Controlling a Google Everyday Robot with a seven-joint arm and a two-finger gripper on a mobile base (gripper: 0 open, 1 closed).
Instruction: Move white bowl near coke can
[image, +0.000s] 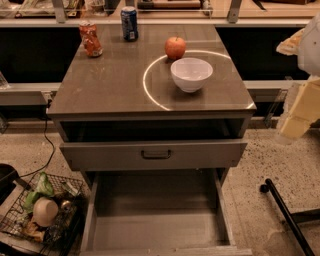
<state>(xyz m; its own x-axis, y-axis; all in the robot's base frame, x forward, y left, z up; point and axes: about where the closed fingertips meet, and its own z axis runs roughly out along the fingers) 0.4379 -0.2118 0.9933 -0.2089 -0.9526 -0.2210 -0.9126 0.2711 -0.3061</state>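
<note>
The white bowl (191, 74) stands upright on the right half of the grey cabinet top (110, 85), just in front of a red apple (175, 47). The coke can (90, 39), red-orange with a silver top, stands at the far left corner of the top, well apart from the bowl. My gripper (296, 118) shows as a pale cream shape at the right edge of the camera view, off the cabinet's right side and higher than the top, away from the bowl.
A dark blue can (129, 23) stands at the back, right of the coke can. The upper drawer (155, 154) is slightly open and the bottom drawer (155, 220) is pulled far out. A wire basket (40, 212) of items sits on the floor at left.
</note>
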